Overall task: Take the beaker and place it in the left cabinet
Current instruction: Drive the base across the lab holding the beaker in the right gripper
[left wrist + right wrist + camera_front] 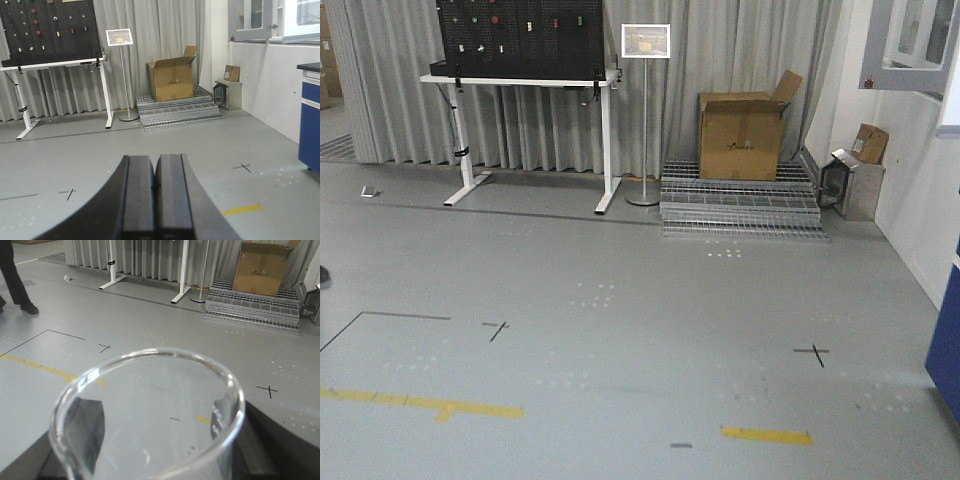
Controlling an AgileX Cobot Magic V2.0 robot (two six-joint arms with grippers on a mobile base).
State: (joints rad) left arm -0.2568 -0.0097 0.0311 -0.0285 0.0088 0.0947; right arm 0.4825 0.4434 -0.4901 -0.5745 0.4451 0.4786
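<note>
The beaker (150, 415), a clear glass cylinder with white printed marks near its rim, fills the lower half of the right wrist view, its open mouth tilted toward the camera. My right gripper (170, 445) is shut on it, with a dark finger (87, 425) on its left side and another on its right. In the left wrist view my left gripper (154, 161) is shut with its two pads pressed together and nothing between them, held above bare grey floor. A wall cabinet with an open door, likely the left cabinet, is in view at the upper right.
Ahead is open grey floor with yellow tape strips (765, 435) and black cross marks. Along the far curtain stand a pegboard table (520, 78), a sign stand (645, 40) and a cardboard box (740, 135) on metal grating steps (740, 205). A blue cabinet (945, 340) is at right. A person's legs (12, 275) stand far left.
</note>
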